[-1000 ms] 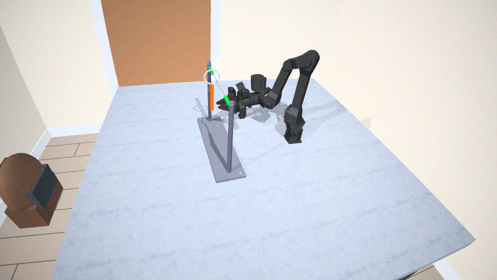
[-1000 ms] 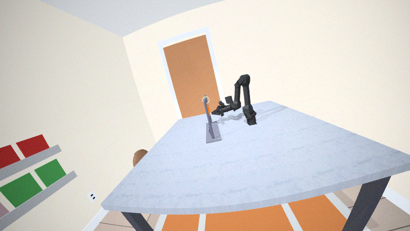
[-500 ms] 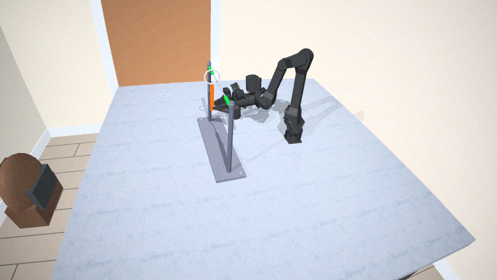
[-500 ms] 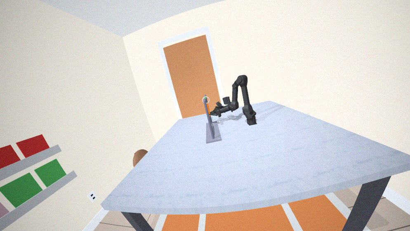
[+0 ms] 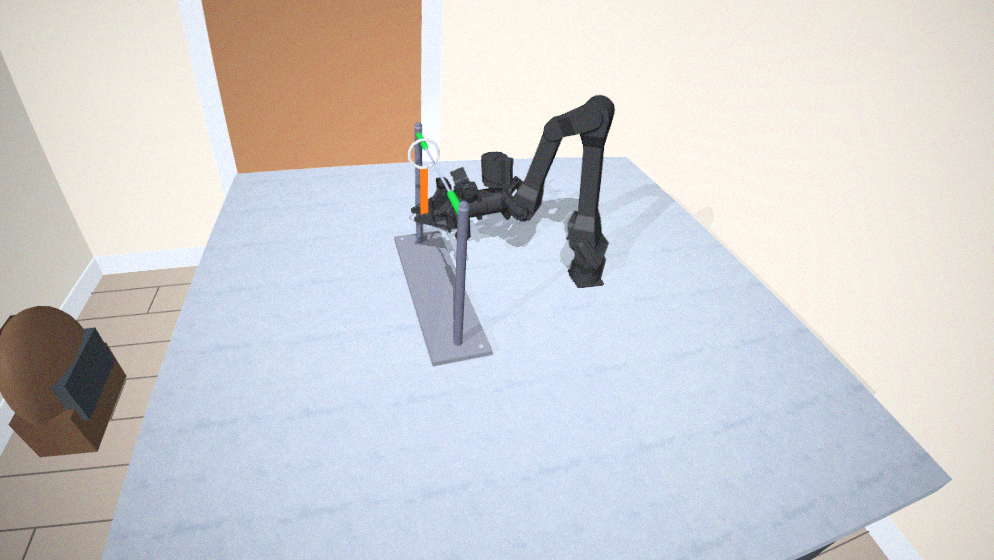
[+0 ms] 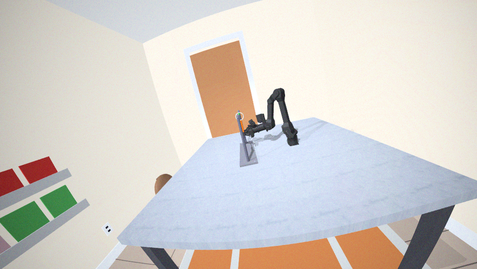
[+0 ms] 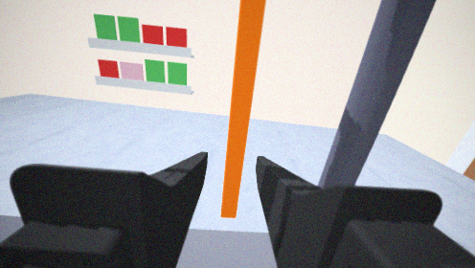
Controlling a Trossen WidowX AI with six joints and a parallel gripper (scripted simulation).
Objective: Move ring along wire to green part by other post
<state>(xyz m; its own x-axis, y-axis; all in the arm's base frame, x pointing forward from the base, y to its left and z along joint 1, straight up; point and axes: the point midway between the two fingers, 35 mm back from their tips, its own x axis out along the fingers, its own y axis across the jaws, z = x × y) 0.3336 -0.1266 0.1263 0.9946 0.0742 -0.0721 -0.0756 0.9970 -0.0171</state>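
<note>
The white ring (image 5: 409, 153) (image 6: 243, 116) hangs at the far end of the wire, by the green part (image 5: 422, 141) next to the far post (image 5: 417, 184) (image 7: 369, 105). Its orange handle (image 5: 423, 189) (image 6: 242, 126) (image 7: 241, 86) hangs down beside that post. My gripper (image 5: 417, 214) (image 6: 244, 132) (image 7: 232, 160) is open, with its fingertips at the handle's lower end. In the wrist view the handle shows between the fingers with a gap on each side. The other green part (image 5: 454, 201) is next to the near post (image 5: 460, 278). Exact ring contact with the wire is too small to tell.
Both posts stand on a grey base plate (image 5: 445, 306) (image 6: 253, 159) on the pale table (image 5: 626, 417). The thin grey wire runs between the green parts, above my gripper in the top view. The far post stands to the right of the fingers in the wrist view.
</note>
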